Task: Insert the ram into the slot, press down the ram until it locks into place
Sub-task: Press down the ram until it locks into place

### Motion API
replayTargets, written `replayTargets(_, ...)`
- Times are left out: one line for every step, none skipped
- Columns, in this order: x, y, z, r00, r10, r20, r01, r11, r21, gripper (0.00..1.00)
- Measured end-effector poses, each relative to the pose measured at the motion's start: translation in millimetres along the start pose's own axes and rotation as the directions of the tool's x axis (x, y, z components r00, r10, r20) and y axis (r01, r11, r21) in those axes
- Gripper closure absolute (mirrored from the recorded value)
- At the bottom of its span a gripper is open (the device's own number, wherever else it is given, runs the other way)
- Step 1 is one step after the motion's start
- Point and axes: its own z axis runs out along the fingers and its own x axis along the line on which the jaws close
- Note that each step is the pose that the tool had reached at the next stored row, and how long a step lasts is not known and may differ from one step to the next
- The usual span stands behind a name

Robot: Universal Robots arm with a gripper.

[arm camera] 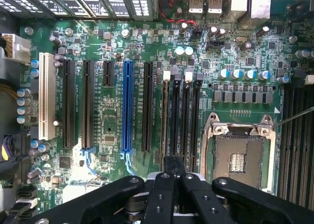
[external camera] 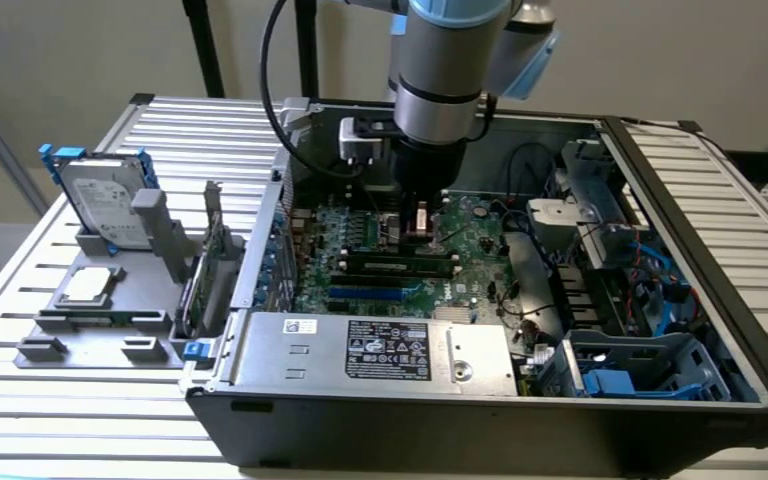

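Observation:
In the exterior view the ram [external camera: 404, 267], a thin green stick with dark chips, stands along the black memory sockets on the motherboard. My gripper [external camera: 419, 222] hangs just above it, inside the open computer case. The wrist view looks straight down on four parallel black slots [arm camera: 185, 126]. There my gripper [arm camera: 174, 166] sits over their near end, with the black fingers [arm camera: 162, 194] drawn together. I cannot tell which slot holds the ram.
A blue slot [arm camera: 127, 106] and a white slot [arm camera: 46, 96] lie beside the black ones. The bare processor socket [arm camera: 238, 158] is close by. The power supply [external camera: 377, 350], drive cage [external camera: 638, 365] and cables [external camera: 544, 170] crowd the case. A hard drive [external camera: 104, 205] stands outside.

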Motion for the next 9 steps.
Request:
replayTargets(0.5,0.0,0.4,1.0000,0.000,0.0000,0.000,1.0000,-0.0001,0.89)
replayTargets(1.0,0.0,1.0,1.0000,0.000,0.0001,0.000,1.0000,0.0000,0.89)
replayTargets(1.3,0.0,1.5,1.0000,0.000,0.0002,0.000,1.0000,0.0000,0.89)
replayTargets(1.6,-0.1,2.0,1.0000,0.000,0.0002,0.000,1.0000,0.0000,0.89)
replayTargets(1.7,0.0,2.4,1.0000,0.000,0.0000,0.000,1.0000,-0.0001,0.89)
replayTargets(1.8,-0.1,3.0,1.0000,0.000,0.0000,0.000,1.0000,-0.0001,0.89)
replayTargets(1.8,-0.1,3.6,1.0000,0.000,0.0000,0.000,1.0000,-0.0001,0.89)
replayTargets(1.8,-0.1,4.3,1.0000,0.000,0.0000,0.000,1.0000,-0.0001,0.89)
replayTargets(1.8,-0.1,4.9,1.0000,0.000,0.0000,0.000,1.0000,-0.0001,0.89)
